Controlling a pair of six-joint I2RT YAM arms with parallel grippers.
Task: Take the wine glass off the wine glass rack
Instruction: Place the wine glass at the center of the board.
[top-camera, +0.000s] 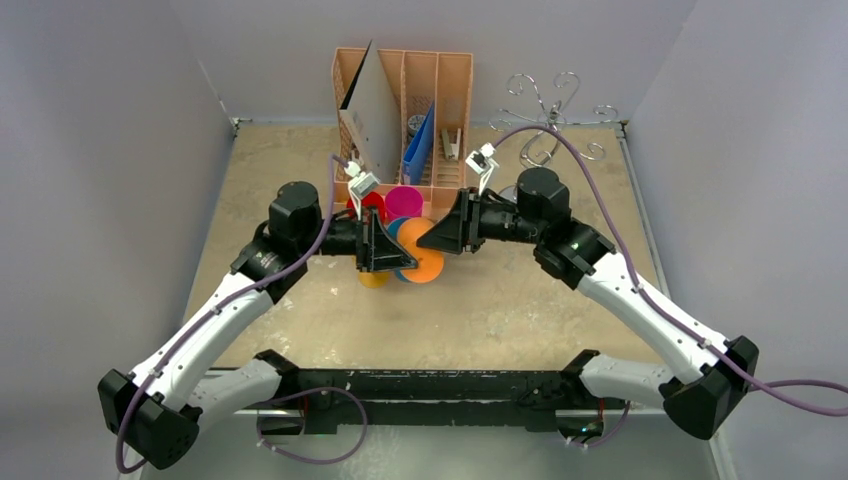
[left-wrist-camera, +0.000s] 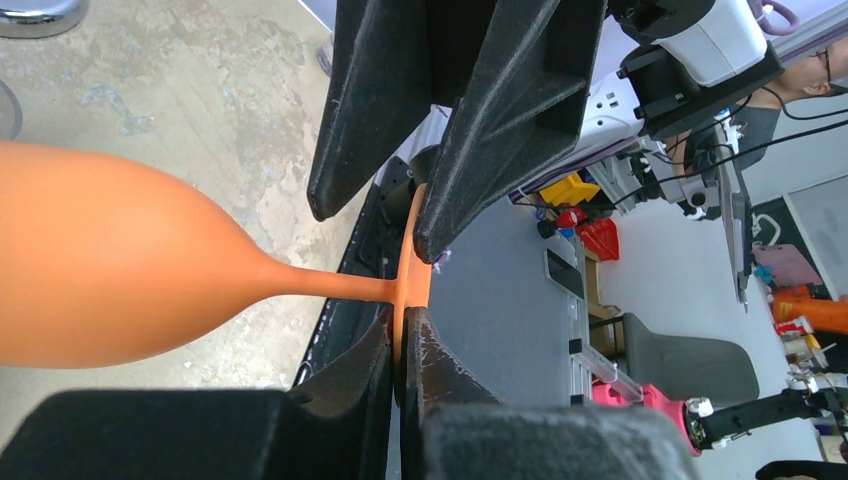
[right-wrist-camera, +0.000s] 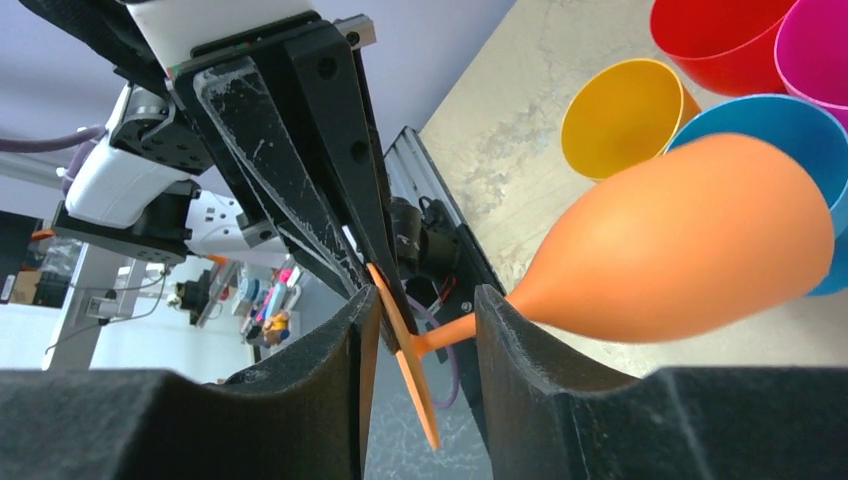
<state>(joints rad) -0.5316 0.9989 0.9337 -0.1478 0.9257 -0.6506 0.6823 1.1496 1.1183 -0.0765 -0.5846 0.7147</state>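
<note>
arms (top-camera: 215, 325) folded inward; left pincer (left-wrist-camera: 415, 288) clamps wine glass (left-wrist-camera: 120, 260) foot

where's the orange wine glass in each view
top external: orange wine glass at centre, where left gripper and right gripper meet
left wrist: bowl fills the left, stem running right
right wrist: bowl at right, overlapping the blue glass
shared landmark: left gripper, shut on the glass's foot
</note>
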